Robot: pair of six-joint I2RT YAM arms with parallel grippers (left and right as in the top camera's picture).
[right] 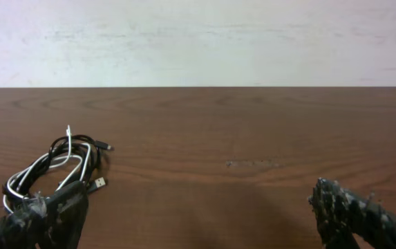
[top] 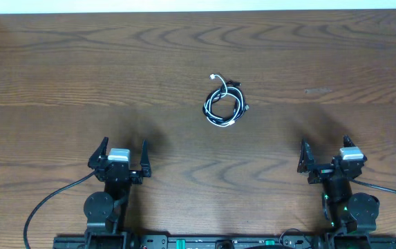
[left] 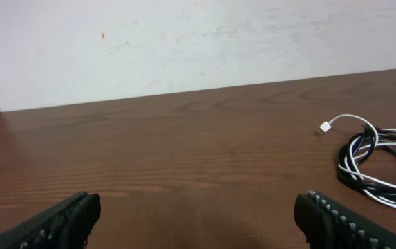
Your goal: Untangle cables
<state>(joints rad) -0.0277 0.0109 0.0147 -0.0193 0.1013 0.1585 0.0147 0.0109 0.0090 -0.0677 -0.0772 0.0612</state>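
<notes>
The tangle of 2 thin cables (top: pixel 223 105), 1 white, 1 black, lies on the brown wooden table (top: pixel 80 69) well ahead of both wide, empty jaws, and looks light and limp, likely best pinched near the white plug end (left: pixel 324 127).

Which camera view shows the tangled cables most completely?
The overhead view: the whole cable tangle lies unobstructed, though small. The left wrist view shows it larger but cropped at the right edge. The right wrist view hides its near edge behind a gripper finger.
</notes>
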